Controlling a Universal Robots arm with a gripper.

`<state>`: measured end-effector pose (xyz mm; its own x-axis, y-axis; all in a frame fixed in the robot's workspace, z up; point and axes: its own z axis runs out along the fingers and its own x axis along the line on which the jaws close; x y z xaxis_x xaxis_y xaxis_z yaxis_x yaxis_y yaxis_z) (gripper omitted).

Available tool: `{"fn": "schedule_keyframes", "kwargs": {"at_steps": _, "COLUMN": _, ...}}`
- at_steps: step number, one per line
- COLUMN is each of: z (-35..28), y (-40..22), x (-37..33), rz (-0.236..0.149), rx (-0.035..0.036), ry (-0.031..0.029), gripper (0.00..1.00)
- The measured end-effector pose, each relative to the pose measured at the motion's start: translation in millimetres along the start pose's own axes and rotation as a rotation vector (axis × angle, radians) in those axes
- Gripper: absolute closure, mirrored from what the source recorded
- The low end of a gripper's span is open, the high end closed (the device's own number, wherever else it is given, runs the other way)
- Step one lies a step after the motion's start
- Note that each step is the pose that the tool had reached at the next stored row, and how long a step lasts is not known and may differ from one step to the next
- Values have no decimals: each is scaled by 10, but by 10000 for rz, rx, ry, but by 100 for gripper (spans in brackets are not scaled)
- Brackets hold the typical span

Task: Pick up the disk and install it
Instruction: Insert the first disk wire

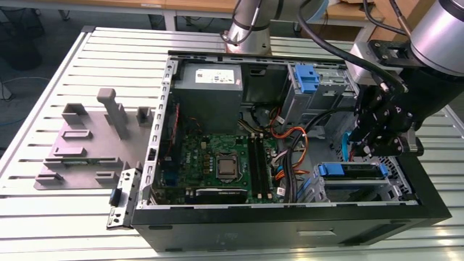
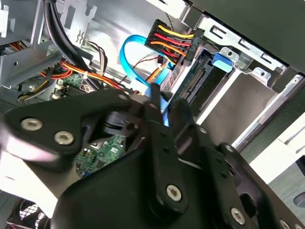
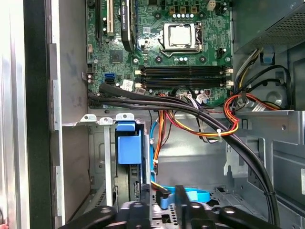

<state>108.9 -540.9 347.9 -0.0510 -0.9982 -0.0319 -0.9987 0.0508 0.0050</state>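
From my station I see the open computer case [image 1: 290, 228] lying on the slatted table [image 1: 65, 217], with its motherboard [image 1: 217, 157] facing up. The disk [image 1: 355, 171] is in the drive cage [image 1: 395, 182] on the exterior view's right side of the case, standing on its edge, its blue rail tab [image 1: 330, 169] pointing toward the motherboard. In the second wrist view the disk [image 2: 193, 83] is edge-on, and a black connector [image 2: 176, 40] with red, yellow and orange wires meets its end. The gripper [image 1: 366, 152] hangs just above the cage, holding nothing of the disk. In the first wrist view the gripper [image 3: 163, 210] has its fingers [image 3: 143, 210] standing a little apart, with a narrow gap between them. A blue cable [image 3: 190, 195] shows through that gap; from this angle I cannot tell whether it touches either finger. On the exterior view's left, right beside the case, a grey fixture [image 1: 87, 141] sits on the table. A bare blue bracket [image 1: 308, 79] stands at the far side of the case, beside the grey power supply [image 1: 210, 81].
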Motion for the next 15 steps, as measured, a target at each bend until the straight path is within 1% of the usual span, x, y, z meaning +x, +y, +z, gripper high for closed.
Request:
{"fn": "schedule_keyframes", "kwargs": {"at_steps": 1, "z": 1, "y": 0, "x": 0, "rz": 0, "rx": 0, "ry": 5, "gripper": 65}}
{"fn": "schedule_keyframes", "kwargs": {"at_steps": 2, "z": 2, "y": 0, "x": 0, "rz": 0, "rx": 1, "ry": 10, "gripper": 72}}
{"fn": "schedule_keyframes", "kwargs": {"at_steps": 3, "z": 3, "y": 0, "x": 0, "rz": 0, "rx": 1, "ry": 16, "gripper": 72}}
{"fn": "schedule_keyframes", "kwargs": {"at_steps": 5, "z": 5, "y": 0, "x": 0, "rz": 0, "rx": 1, "ry": 28, "gripper": 83}}
{"fn": "schedule_keyframes", "kwargs": {"at_steps": 15, "z": 17, "y": 0, "x": 1, "rz": 0, "rx": 4, "ry": 82, "gripper": 84}}
